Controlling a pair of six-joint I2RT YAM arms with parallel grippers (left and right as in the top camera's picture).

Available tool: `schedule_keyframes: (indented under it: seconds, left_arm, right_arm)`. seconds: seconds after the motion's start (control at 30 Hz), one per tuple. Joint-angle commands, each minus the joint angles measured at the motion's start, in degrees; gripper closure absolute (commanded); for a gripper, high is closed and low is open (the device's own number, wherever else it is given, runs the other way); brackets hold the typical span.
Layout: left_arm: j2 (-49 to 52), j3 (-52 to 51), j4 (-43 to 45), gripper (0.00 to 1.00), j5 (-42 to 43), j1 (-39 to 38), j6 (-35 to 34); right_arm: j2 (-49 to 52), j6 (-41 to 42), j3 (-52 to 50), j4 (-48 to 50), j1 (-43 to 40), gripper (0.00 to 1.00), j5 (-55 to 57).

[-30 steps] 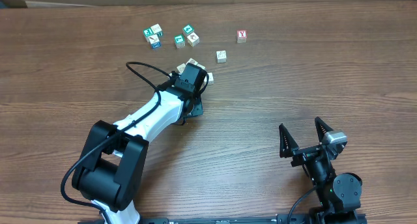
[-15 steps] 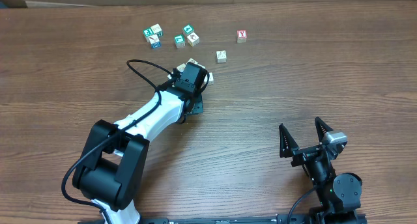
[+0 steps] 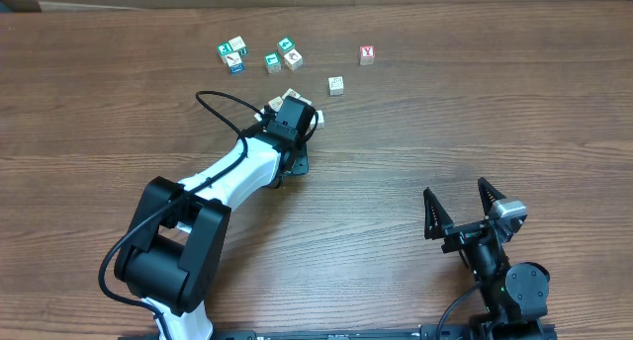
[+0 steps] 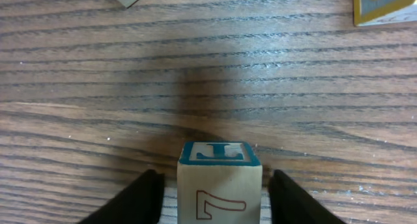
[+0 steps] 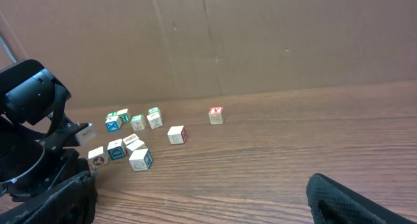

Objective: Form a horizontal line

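Note:
A pale wooden cube [image 4: 220,191] with a red outlined "7" on its near face and a teal-framed top stands on the table between the fingers of my left gripper [image 4: 218,185]. The jaws are open, with a gap showing on each side of the cube. From overhead, the left gripper [image 3: 294,111] covers that cube, and pale cubes [image 3: 293,95] [image 3: 318,117] lie close around it. In the right wrist view, a few cubes [image 5: 116,149] sit close together beside the left arm. My right gripper [image 3: 463,210] is open and empty at the near right.
A pale cube [image 3: 336,85] lies alone right of the cluster. The red "Y" cube [image 3: 367,53] sits farther back right. Several teal- and blue-faced cubes [image 3: 235,53] [image 3: 287,53] are scattered at the back. A cardboard wall [image 5: 260,42] stands behind the table.
The left gripper's jaws have spread apart from the cube between them. The left arm shifted only slightly. The right arm has not moved.

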Motion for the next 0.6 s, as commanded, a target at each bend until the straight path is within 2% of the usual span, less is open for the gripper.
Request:
schedule_keyframes:
  seconds: [0.0,0.07,0.23,0.57]
  left_arm:
    - [0.59,-0.59,0.2,0.49,-0.96,0.0,0.42]
    - [0.59,-0.59,0.24,0.5,-1.01,-0.02,0.42]
    - [0.59,-0.59,0.26,0.65,-1.01,0.0,0.44]
    - [0.59,-0.59,1.11,0.67,-2.36,-0.02,0.44]
  right_arm:
    - [-0.31,0.13,-0.59,0.22,-0.22,0.0,0.44]
    - [-0.31,0.13,-0.59,0.22,-0.22,0.0,0.44]
    - [-0.31,0.13,-0.59,0.22,-0.22,0.0,0.44]
    - [-0.31,0.13,-0.59,0.22,-0.22,0.0,0.44]
